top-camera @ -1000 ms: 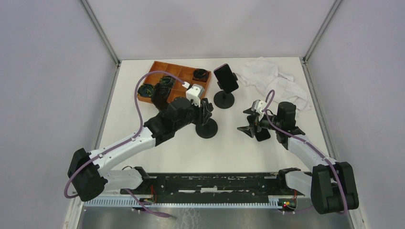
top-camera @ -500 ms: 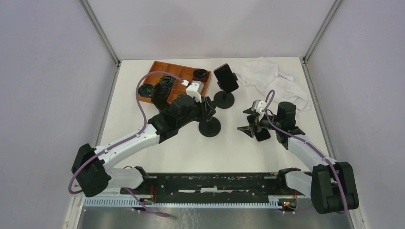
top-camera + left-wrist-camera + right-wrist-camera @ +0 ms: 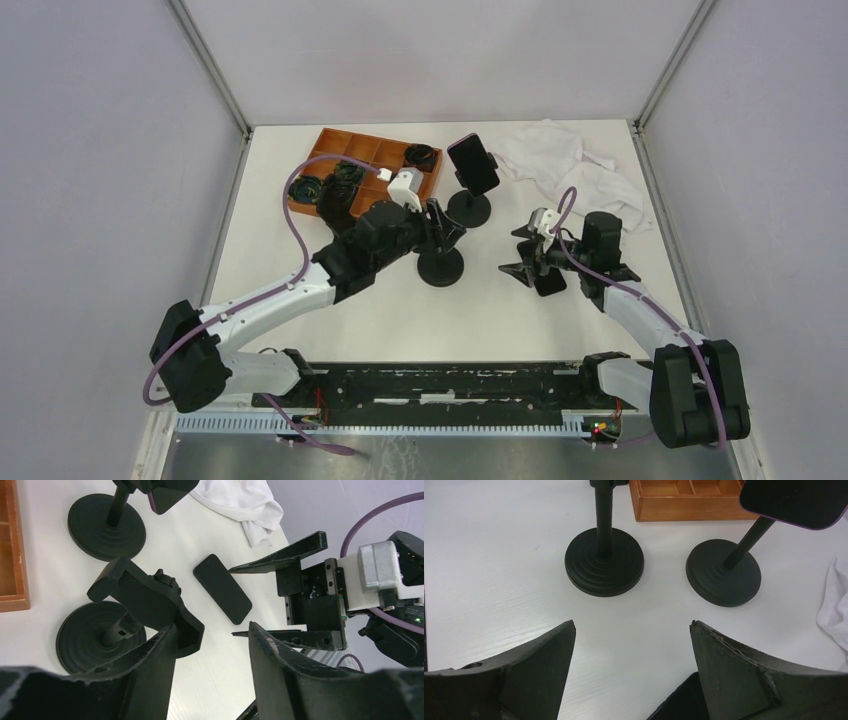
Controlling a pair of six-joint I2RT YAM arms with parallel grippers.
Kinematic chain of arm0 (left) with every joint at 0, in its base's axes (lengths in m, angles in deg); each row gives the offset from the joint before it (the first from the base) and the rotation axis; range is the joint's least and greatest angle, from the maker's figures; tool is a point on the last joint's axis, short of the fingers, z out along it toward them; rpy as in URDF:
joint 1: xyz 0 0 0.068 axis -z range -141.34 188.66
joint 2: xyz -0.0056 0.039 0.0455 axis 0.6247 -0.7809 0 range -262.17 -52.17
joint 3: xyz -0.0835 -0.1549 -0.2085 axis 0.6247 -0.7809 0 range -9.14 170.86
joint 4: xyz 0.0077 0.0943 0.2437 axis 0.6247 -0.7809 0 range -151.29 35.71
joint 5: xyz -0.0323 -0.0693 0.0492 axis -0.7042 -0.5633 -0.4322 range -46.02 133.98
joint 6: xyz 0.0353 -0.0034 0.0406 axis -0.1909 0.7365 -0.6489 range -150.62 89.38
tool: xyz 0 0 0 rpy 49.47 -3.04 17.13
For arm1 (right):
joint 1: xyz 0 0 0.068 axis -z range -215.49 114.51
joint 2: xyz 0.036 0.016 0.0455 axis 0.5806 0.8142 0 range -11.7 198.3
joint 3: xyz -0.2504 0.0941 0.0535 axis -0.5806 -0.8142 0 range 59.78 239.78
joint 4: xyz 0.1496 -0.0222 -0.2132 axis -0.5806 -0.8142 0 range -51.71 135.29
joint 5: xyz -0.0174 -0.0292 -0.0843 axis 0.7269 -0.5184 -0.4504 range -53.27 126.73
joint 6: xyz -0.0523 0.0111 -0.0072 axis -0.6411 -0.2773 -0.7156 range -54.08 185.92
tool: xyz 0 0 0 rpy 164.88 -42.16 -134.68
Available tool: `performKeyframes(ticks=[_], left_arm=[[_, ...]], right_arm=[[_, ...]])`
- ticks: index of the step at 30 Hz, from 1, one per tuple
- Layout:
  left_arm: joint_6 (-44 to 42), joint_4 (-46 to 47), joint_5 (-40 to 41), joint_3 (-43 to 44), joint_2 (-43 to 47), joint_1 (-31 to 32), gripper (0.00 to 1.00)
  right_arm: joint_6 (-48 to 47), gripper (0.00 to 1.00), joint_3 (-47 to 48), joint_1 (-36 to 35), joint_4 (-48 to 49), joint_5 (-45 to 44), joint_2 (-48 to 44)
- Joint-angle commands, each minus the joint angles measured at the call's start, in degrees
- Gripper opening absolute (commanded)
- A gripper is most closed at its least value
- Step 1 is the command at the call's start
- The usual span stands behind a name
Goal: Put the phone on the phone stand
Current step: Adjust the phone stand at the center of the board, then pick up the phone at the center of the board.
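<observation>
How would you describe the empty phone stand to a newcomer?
Start at the orange tray on the far left. Two black round-based stands sit off its right end; the empty phone stand is the nearer one, by the left claw. Its neighbour carries a phone.

right wrist | loose phone (image 3: 676, 705) cut by bottom edge; mounted phone (image 3: 794, 497) cropped by top edge

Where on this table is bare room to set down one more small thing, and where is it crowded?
Free: the near middle of the table, in front of the empty stand; the left strip beside the wooden tray. Crowded: the far middle and right, where the loaded stand, left gripper, right gripper, loose phone and white cloth lie close.
</observation>
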Motion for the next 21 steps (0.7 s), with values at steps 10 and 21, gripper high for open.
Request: performKeyframes(ticks=[10, 21], left_arm=[[-14.5, -10.6, 3.3, 8.6, 7.6, 0.1, 0.90], [-33.5, -18.2, 13.9, 15.3, 9.4, -2.7, 1.00]], right_arm=[[-7.6, 0.92, 4.5, 1.9, -7.0, -3.3, -1.5], [-11.0, 0.98, 5.5, 4.6, -12.2, -9.4, -1.9]])
